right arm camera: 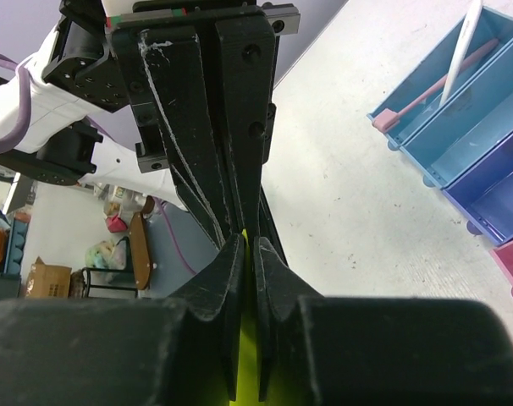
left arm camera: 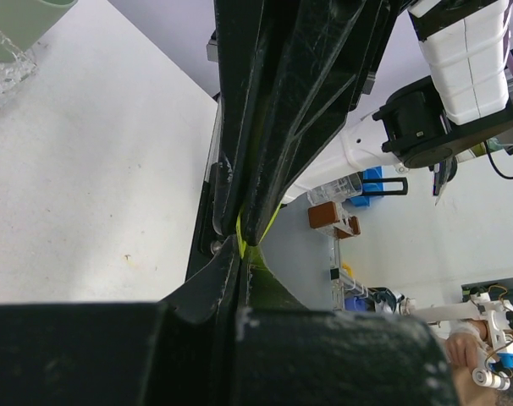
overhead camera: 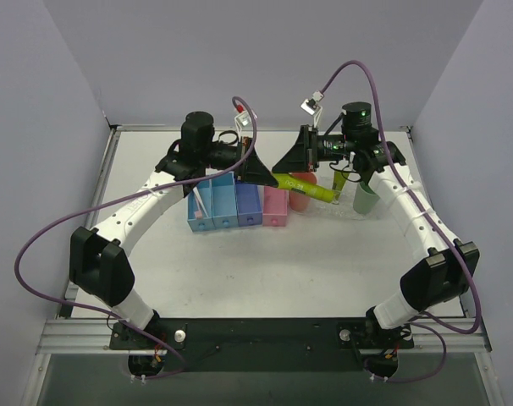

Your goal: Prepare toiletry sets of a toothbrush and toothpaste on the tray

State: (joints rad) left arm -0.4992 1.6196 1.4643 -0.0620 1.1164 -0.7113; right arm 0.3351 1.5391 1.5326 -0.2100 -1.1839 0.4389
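A lime-yellow toothpaste (overhead camera: 311, 189) tube hangs in the air over the pink box (overhead camera: 276, 210), slanting down to the right. My left gripper (overhead camera: 268, 173) and right gripper (overhead camera: 280, 167) meet tip to tip at its left end, both shut on it. In the left wrist view, a yellow sliver of the toothpaste (left arm camera: 239, 245) shows at the left gripper (left arm camera: 241, 250). In the right wrist view, the toothpaste (right arm camera: 247, 355) fills the slit of the right gripper (right arm camera: 248, 244). The toothbrush (overhead camera: 196, 200) leans in the leftmost blue bin (overhead camera: 207, 222). The clear tray (overhead camera: 348, 208) lies at the right.
Blue bins (right arm camera: 460, 127) and the pink box stand in a row mid-table. A salmon cup (overhead camera: 300, 196) and a green cup (overhead camera: 366, 200) stand by the tray, with another lime tube (overhead camera: 339, 179) upright between them. The tray's bumpy rim (left arm camera: 4, 72) shows in the left wrist view.
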